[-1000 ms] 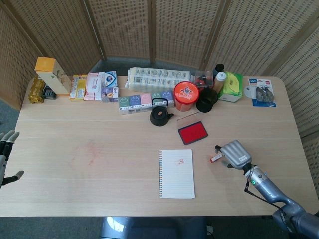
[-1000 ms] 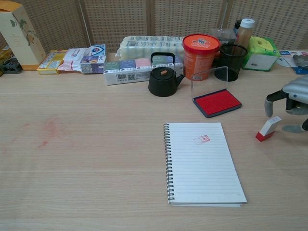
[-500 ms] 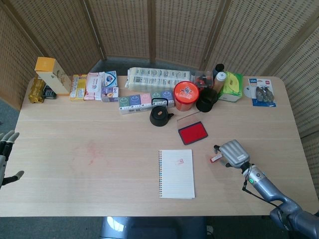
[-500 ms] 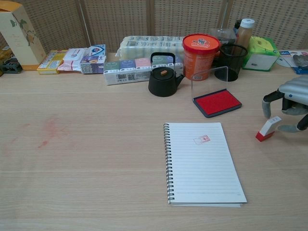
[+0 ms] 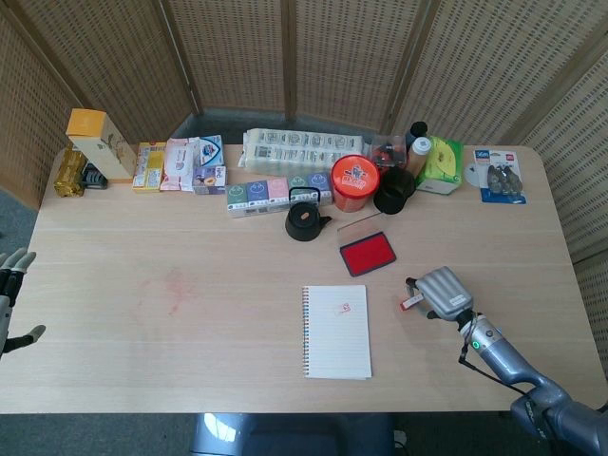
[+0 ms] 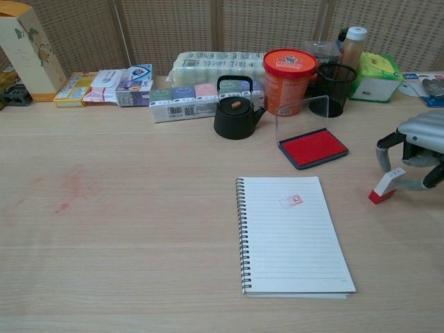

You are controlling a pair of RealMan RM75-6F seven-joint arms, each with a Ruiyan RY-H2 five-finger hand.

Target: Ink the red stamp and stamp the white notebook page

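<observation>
Beside the notebook (image 6: 291, 236), right hand (image 6: 416, 149) fingers (image 6: 383, 149) curled around the tilted stamp (image 6: 386, 185), grip uncertain.

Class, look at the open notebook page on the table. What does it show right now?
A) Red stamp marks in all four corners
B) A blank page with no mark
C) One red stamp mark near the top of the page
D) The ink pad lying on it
C: the notebook carries a single red stamp mark on its upper lines, while the ink pad sits apart on the table behind it.
</observation>
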